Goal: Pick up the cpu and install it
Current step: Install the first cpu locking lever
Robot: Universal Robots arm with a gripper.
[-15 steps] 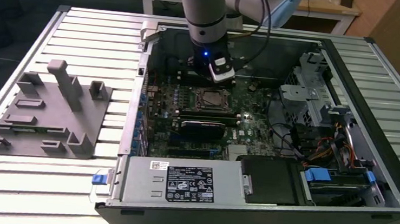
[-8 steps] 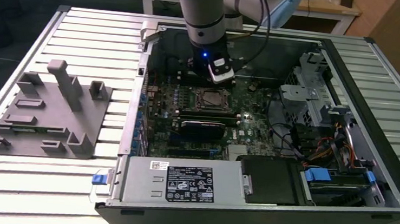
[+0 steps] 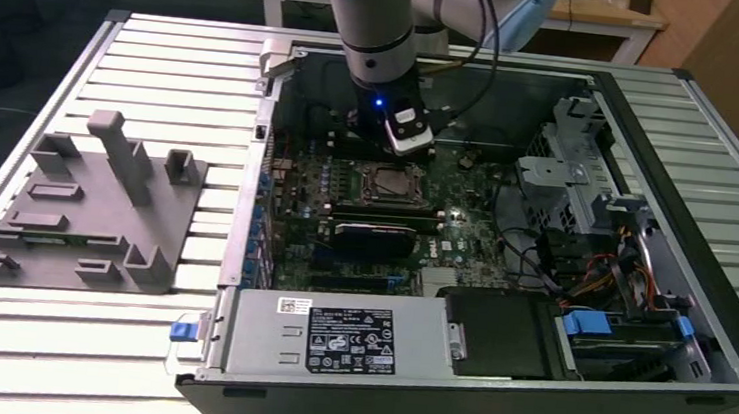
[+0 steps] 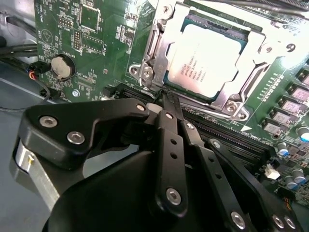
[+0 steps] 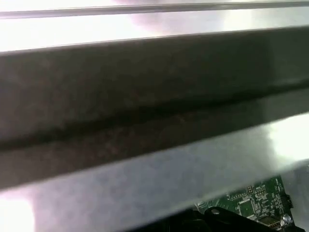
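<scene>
The cpu (image 4: 203,57), a flat square chip with a pale silver top, lies in the motherboard socket with a bright metal frame (image 4: 159,43) around it. In the exterior view the cpu (image 3: 390,181) sits mid-board inside the open computer case. My gripper (image 4: 166,98) hangs just beside the socket's edge, its black fingers (image 4: 170,126) pressed together with nothing between them. In the exterior view the gripper (image 3: 406,150) points down just behind the socket, apart from the chip.
The case wall (image 5: 145,96) stands close to the wrist. A grey moulded fixture (image 3: 89,205) lies at the exterior view's left. The power supply (image 3: 331,339), a drive cage (image 3: 586,191), loose cables (image 3: 604,278), memory slots (image 4: 231,137) and a coin battery (image 4: 62,66) crowd the board.
</scene>
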